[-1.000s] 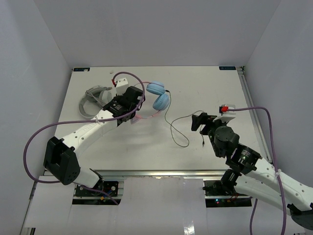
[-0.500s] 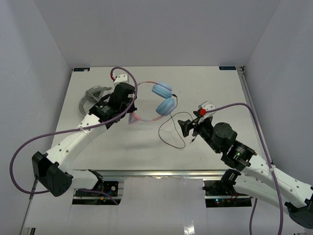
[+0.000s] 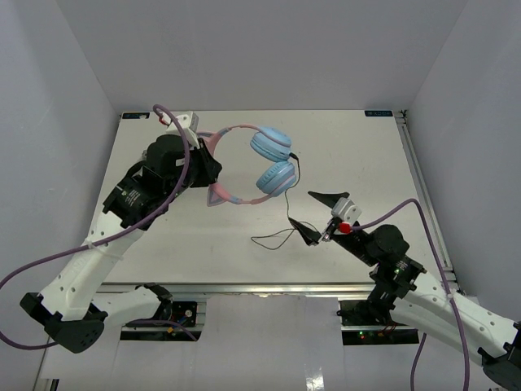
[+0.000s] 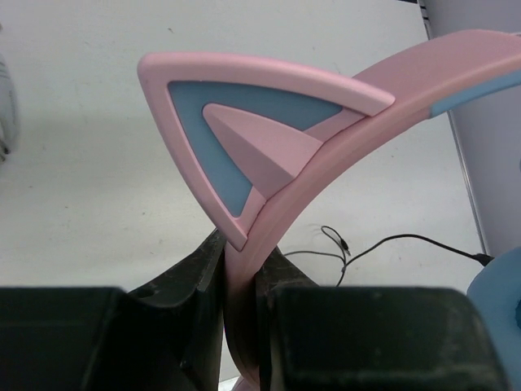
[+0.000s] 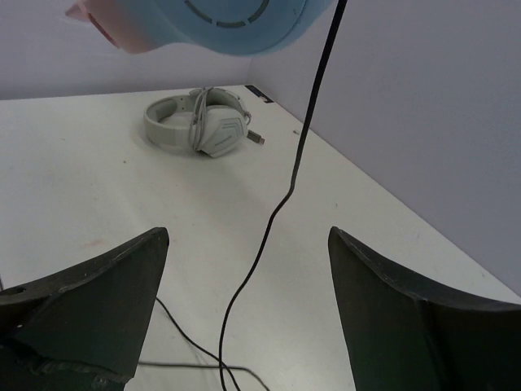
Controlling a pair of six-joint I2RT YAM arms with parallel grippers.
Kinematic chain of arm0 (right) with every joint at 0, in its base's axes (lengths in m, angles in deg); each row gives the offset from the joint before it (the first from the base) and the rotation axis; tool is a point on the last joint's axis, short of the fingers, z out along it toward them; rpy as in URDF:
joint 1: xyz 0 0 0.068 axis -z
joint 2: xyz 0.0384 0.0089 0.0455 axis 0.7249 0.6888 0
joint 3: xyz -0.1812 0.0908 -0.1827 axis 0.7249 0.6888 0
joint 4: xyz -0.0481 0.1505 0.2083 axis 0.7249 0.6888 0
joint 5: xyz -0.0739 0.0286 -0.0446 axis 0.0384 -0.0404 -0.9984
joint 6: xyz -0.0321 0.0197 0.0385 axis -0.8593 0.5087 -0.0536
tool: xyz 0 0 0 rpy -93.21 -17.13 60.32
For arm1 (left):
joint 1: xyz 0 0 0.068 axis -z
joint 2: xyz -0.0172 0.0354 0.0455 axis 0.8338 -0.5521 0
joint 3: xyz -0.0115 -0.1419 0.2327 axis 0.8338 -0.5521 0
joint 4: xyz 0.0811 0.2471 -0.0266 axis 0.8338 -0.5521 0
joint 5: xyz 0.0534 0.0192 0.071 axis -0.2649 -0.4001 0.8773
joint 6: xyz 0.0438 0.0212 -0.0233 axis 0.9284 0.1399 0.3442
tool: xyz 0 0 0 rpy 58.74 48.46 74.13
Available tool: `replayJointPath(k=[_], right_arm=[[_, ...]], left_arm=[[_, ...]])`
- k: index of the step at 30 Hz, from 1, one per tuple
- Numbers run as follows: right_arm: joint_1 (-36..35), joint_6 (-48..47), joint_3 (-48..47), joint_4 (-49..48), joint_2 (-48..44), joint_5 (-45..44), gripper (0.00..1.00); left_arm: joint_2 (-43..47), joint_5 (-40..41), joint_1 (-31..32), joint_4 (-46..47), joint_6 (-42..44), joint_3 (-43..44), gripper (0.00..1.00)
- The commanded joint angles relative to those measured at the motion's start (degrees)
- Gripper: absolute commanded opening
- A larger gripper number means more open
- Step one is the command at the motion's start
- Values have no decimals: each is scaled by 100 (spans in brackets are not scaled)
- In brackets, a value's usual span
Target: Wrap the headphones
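The headphones [image 3: 271, 147] hang in the air over the middle of the table, two light-blue earcups to the right and the pink headband [image 4: 342, 155] with its cat ear [image 4: 236, 130] to the left. My left gripper [image 3: 210, 167] is shut on the headband just below the ear, seen close up in the left wrist view [image 4: 240, 273]. The thin black cable [image 3: 291, 208] drops from the upper earcup to loose loops on the table [image 3: 273, 239]. My right gripper [image 3: 316, 216] stands wide open just right of the hanging cable [image 5: 293, 179], which runs just beyond its fingertips.
A grey-white headset [image 5: 199, 122] lies at the table's back left, mostly hidden behind my left arm in the top view. Walls close the table on the left, back and right. A metal rail [image 3: 260, 289] runs along the near edge.
My left gripper has lifted the headphones higher, pulling the cable up. My right gripper has swung left toward the hanging cable and stayed open.
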Motion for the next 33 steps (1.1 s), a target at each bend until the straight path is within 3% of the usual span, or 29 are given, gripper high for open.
replayJointPath(k=[1, 6, 16, 33], right_arm=[[18, -378, -26, -995, 245, 331, 85], [43, -425, 197, -1598, 432, 181, 83], [141, -285, 91, -2181, 1105, 711, 76], [202, 288, 541, -3153, 1897, 719, 62]], left_arm=[[147, -967, -2, 487, -114, 29, 0], [237, -1098, -2, 600, -165, -99, 0], [446, -1641, -2, 800, -339, -159, 0], [608, -1449, -2, 953, -515, -268, 0]])
